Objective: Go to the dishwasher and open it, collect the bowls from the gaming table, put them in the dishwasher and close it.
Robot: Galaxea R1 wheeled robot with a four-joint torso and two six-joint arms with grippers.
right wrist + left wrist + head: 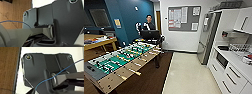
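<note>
We face the kitchen aisle between the foosball table (121, 62) and the white cabinets (230, 75), carrying nothing visible; whether either hand is wide or narrow, we cannot tell.

No text, label, brand or number can be read. Papers pinned to the noticeboard (184, 18) on the far wall carry print too small to make out. The yellow sign (117, 23) on the blue wall is likewise illegible.
</note>
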